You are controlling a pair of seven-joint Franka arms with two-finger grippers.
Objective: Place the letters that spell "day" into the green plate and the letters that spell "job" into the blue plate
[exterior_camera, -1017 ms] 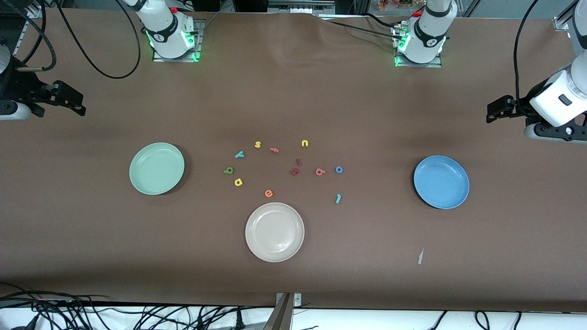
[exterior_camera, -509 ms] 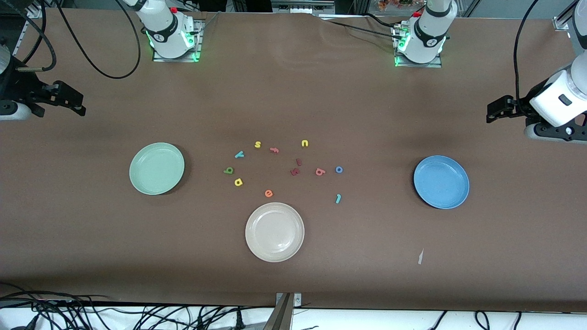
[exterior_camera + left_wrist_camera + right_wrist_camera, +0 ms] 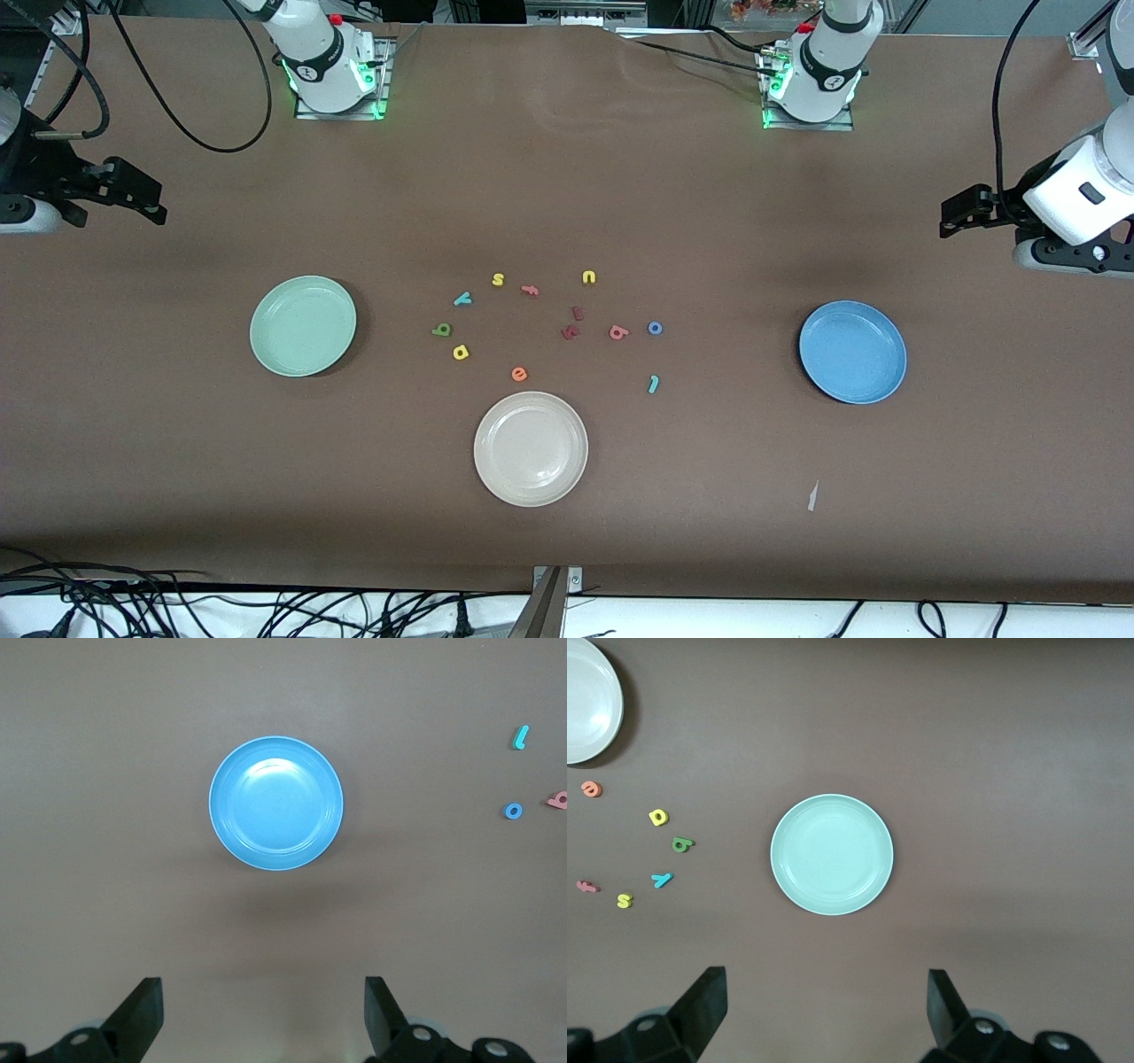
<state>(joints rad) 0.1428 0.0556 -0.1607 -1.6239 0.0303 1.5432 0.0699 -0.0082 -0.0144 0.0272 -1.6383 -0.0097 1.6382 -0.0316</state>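
Counter (image 3: 177, 496) is carrying everything, and nothing of the task appears done: the green plate (image 3: 303, 326), toward the right arm's end, and the blue plate (image 3: 852, 352), toward the left arm's end, are both lying empty, so all six letters are waiting to be moved. A cream plate (image 3: 531, 448) is sitting nearest the front camera, between them. The right end effector (image 3: 824, 1014) is hanging high over the counter with the green plate in its wrist view, fingers spread wide and holding nothing; the left end effector (image 3: 263, 1019) is doing the same with the blue plate in view. Both arms are waiting.

The letters are lying flat in a loose cluster between the two coloured plates. For "day", the teal y (image 3: 462, 299), the dark green letter (image 3: 441, 330) and the yellow round letter (image 3: 460, 353) are grouped on the side toward the green plate, the y's long axis running slantwise. For "job", the pink b (image 3: 618, 332) and the blue o (image 3: 655, 328) are lying just beside each other, and the teal j (image 3: 653, 383) is lying nearer the camera, its stem running roughly toward and away from the camera, hook at the far end
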